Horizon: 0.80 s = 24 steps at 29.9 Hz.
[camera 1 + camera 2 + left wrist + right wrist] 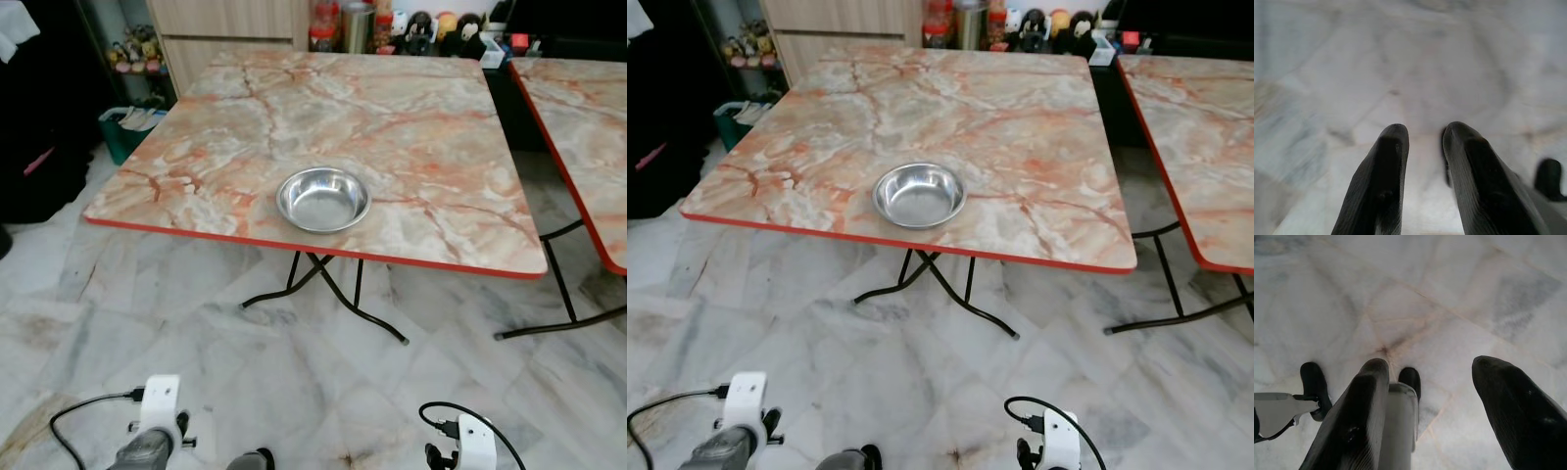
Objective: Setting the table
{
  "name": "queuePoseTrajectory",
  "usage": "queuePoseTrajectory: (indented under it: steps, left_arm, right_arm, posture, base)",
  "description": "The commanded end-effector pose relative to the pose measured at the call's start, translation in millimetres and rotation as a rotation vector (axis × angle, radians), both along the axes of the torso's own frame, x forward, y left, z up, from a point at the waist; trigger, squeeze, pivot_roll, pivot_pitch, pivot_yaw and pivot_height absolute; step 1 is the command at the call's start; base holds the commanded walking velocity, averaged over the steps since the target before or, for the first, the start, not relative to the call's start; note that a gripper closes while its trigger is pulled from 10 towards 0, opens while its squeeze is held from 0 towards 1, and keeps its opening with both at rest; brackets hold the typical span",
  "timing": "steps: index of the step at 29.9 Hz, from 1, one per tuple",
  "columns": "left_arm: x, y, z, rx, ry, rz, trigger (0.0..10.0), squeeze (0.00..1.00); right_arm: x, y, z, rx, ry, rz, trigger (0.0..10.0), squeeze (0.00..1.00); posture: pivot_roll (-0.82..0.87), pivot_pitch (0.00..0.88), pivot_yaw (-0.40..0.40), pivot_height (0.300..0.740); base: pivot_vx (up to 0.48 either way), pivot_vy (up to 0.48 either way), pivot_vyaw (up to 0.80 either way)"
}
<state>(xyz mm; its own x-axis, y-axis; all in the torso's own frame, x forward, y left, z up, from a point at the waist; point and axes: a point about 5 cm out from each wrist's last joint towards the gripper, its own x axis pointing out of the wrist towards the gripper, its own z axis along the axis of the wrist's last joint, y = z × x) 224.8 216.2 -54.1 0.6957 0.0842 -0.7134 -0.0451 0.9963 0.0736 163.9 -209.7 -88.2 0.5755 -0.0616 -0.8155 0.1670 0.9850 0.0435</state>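
Near the front edge of the desk (392, 117), about midway along it, sits a steel bowl (323, 199), upright and holding nothing I can see. That marble-patterned top has a red rim and stands on folding black legs (323, 289). A second desk (588, 127) of the same pattern stands just beside it on my right, with a gap between the two. Beyond the far edge I see a wooden cabinet (225, 29), a row of jars and small figures (411, 29), and a green basket (127, 127) on the floor off the far left corner.

Both my arms hang low over the marble floor (196, 323), well apart from the desk. My left end effector (1422, 147) points down at the tiles, its two black fingers (1386, 171) parted by a narrow gap and holding nothing. My right end effector (1432, 382) also points at the floor, its fingers (1513, 401) spread wide and holding nothing. Black cables (88, 406) loop from both wrists.
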Motion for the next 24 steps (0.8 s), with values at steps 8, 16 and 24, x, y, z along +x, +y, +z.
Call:
queuePoseTrajectory:
  steps: [8, 16, 24]
  left_arm:
    - [-13.6, -6.3, -10.9, -0.013, 0.059, 0.017, 10.0, 0.0]
    - [-31.9, -10.0, -22.1, -0.017, 0.119, 0.04, 10.0, 0.0]
    - [-40.4, -5.6, -25.6, -0.026, 0.135, 0.089, 10.0, 0.0]
  right_arm:
    - [-8.5, -2.4, -3.2, 0.002, 0.026, -0.004, 10.0, 0.0]
    - [-12.4, -5.4, -4.0, -0.005, 0.032, 0.003, 10.0, 0.0]
    - [-14.0, -5.7, -4.3, -0.019, 0.037, 0.042, 10.0, 0.0]
  posture:
    - [-0.04, 0.094, -0.015, 0.74]
    - [-0.07, 0.069, -0.027, 0.74]
    - [-0.07, 0.063, -0.029, 0.74]
  base:
    - [0.0, 0.0, 0.0]
    - [0.0, -0.191, 0.0]
    - [0.0, -0.095, 0.0]
